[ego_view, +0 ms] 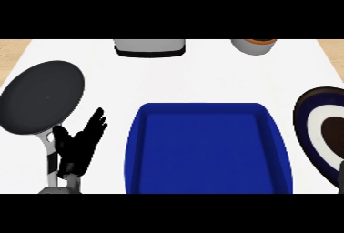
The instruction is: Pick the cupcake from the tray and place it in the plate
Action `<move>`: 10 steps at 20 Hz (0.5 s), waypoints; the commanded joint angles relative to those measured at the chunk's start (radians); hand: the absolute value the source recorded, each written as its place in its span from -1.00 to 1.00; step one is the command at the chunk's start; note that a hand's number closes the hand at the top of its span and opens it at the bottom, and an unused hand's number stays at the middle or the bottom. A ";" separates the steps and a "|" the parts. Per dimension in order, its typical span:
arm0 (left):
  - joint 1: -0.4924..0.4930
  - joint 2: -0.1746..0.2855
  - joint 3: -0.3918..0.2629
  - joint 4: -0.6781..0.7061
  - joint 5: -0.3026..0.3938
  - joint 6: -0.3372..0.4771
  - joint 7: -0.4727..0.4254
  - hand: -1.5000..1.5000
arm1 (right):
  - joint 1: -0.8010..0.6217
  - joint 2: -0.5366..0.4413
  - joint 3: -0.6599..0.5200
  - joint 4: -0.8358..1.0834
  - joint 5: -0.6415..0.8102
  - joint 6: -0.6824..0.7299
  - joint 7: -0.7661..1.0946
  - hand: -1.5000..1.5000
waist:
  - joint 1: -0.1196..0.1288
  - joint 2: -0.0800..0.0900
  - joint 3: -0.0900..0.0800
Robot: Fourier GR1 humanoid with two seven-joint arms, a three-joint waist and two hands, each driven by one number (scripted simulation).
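The blue tray (208,150) lies in the middle of the counter, and its inside shows only bare blue. At the right edge sits the plate (310,136), with a dark blue rim and a white ring. A dark brown round patch (334,131) fills its centre; I cannot tell whether that is the cupcake or the plate's own pattern. My left hand (79,144) rests open, fingers up, left of the tray and beside a pan handle. Only a black sliver of my right hand (341,175) shows at the right edge, over the plate's near part.
A black frying pan (40,98) lies at the left, its grey handle (50,157) running toward me next to my left hand. A grey appliance (149,47) stands at the back centre, and a grey cup (254,45) at the back right.
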 commanded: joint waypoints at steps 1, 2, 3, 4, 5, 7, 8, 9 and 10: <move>0.049 0.001 -0.011 -0.027 -0.001 0.002 0.030 0.00 | 0.042 -0.050 -0.023 0.084 -0.246 0.021 0.046 1.00 | 0.000 -0.001 -0.003; 0.010 -0.018 -0.010 0.024 0.004 -0.006 0.003 0.00 | 0.002 -0.088 -0.024 0.164 -0.264 0.113 0.036 -1.00 | 0.001 0.005 -0.003; -0.001 0.002 -0.008 0.008 0.000 -0.012 0.031 0.00 | 0.004 -0.130 0.000 0.199 -0.333 0.140 0.009 -1.00 | 0.002 0.004 -0.003; 0.023 -0.023 -0.021 0.035 -0.016 0.002 -0.012 0.00 | 0.013 -0.155 0.022 0.216 -0.417 0.137 -0.016 -1.00 | -0.001 0.004 -0.003; 0.019 -0.013 -0.016 0.018 -0.009 -0.006 0.001 0.00 | 0.019 -0.178 0.043 0.279 -0.510 0.063 -0.060 -1.00 | 0.005 0.005 -0.002; 0.026 -0.047 -0.047 0.038 -0.038 0.013 -0.024 0.00 | 0.032 -0.202 0.088 0.334 -0.628 0.019 -0.147 -1.00 | 0.007 0.006 -0.002; 0.003 -0.023 -0.017 -0.008 -0.011 0.016 0.049 0.00 | 0.058 -0.254 0.106 0.349 -0.729 -0.016 -0.229 -1.00 | 0.006 0.004 0.000; -0.010 -0.018 -0.002 0.055 -0.002 -0.012 0.011 0.00 | 0.048 -0.265 0.134 0.328 -0.788 -0.008 -0.274 -1.00 | 0.002 0.005 -0.002; 0.020 -0.005 -0.004 0.013 -0.002 -0.013 0.022 0.00 | 0.079 -0.265 0.151 0.299 -0.868 -0.044 -0.332 -1.00 | 0.002 0.002 -0.001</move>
